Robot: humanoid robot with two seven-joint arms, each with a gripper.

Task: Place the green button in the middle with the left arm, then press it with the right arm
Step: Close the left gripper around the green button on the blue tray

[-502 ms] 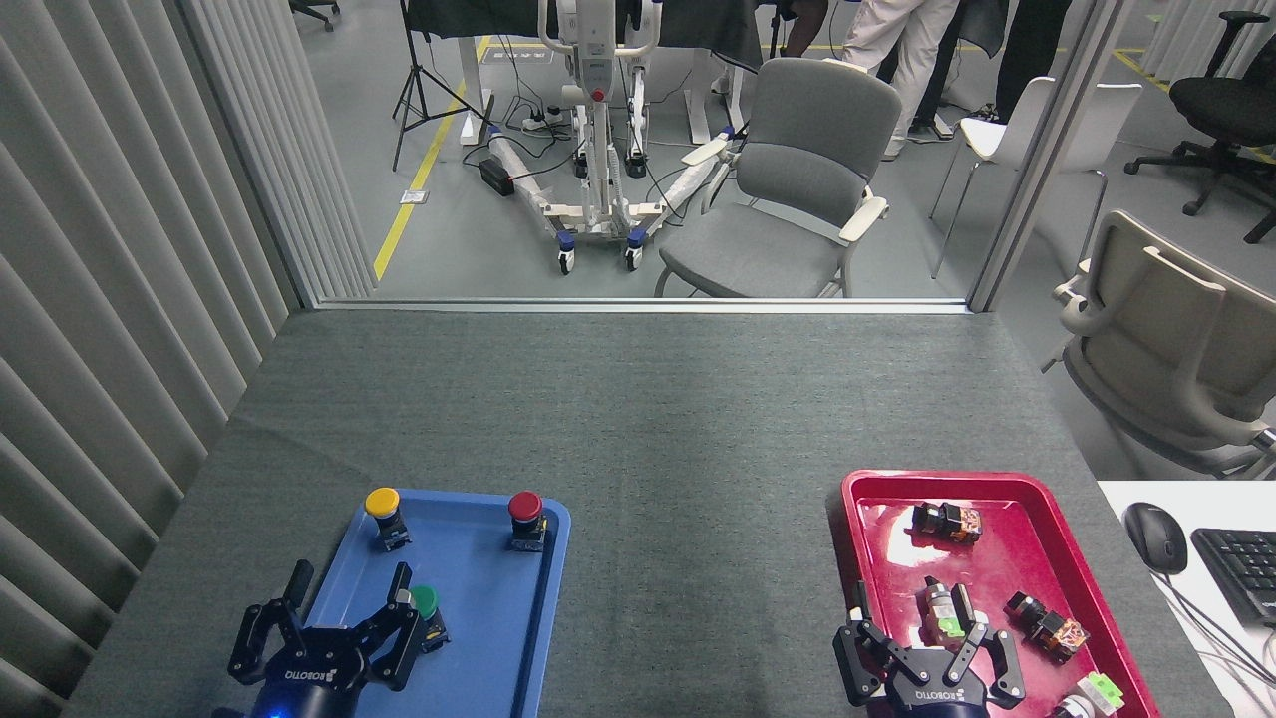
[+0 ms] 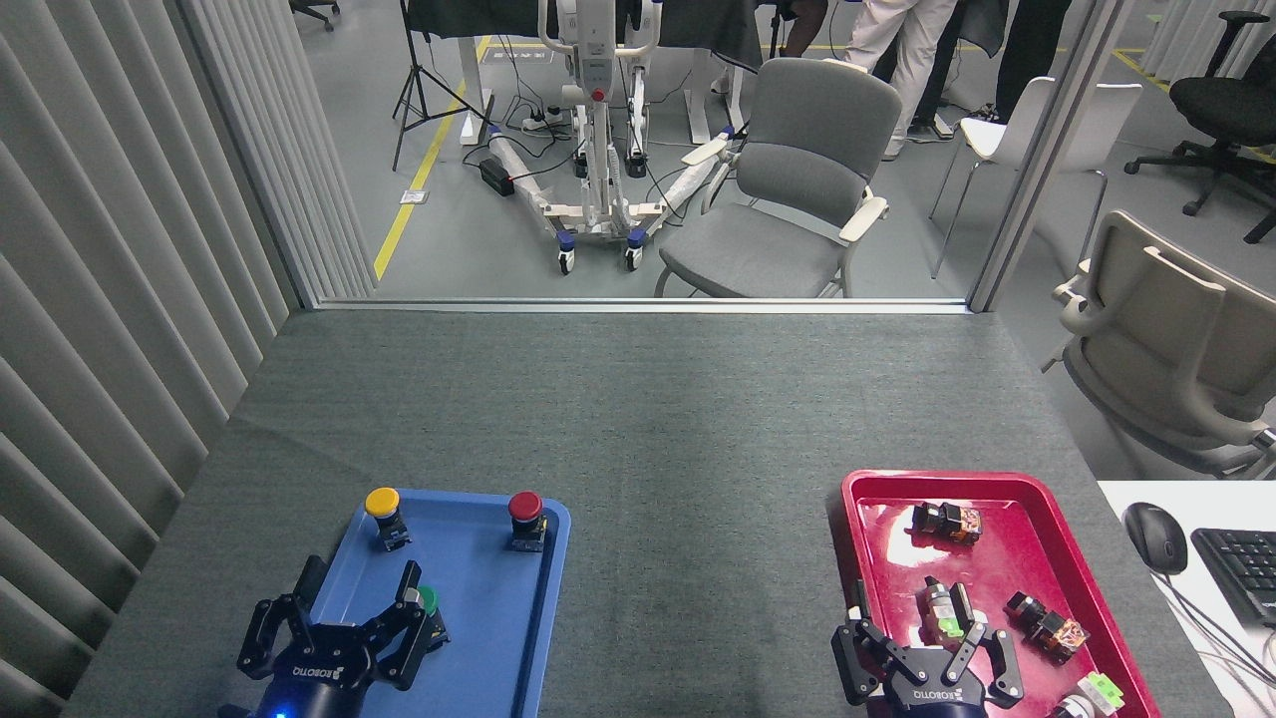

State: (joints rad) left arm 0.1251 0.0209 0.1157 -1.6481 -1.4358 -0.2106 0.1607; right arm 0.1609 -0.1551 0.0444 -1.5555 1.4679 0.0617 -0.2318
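Note:
The green button (image 2: 429, 601) stands in the blue tray (image 2: 498, 618), near its middle, partly hidden behind a finger. My left gripper (image 2: 354, 590), black with ROBOTIQ lettering and a blue light, hovers open over the tray's near left part; its right finger sits just left of the green cap, its left finger beyond the tray's left rim. My right gripper (image 2: 912, 603) is open at the bottom, over the near end of the red tray (image 2: 867, 519). The middle (image 2: 698, 578) of the dark grey table between the trays is bare.
A yellow button (image 2: 383, 511) and a red button (image 2: 525, 515) stand at the far end of the blue tray. The red tray holds several small switch parts (image 2: 947, 520). A mouse (image 2: 1156, 537) and keyboard (image 2: 1241, 568) lie at the right. Slatted wall panels run along the left.
My left gripper has edged forward and slightly right, its right finger now covering more of the green button. The right gripper has hardly moved.

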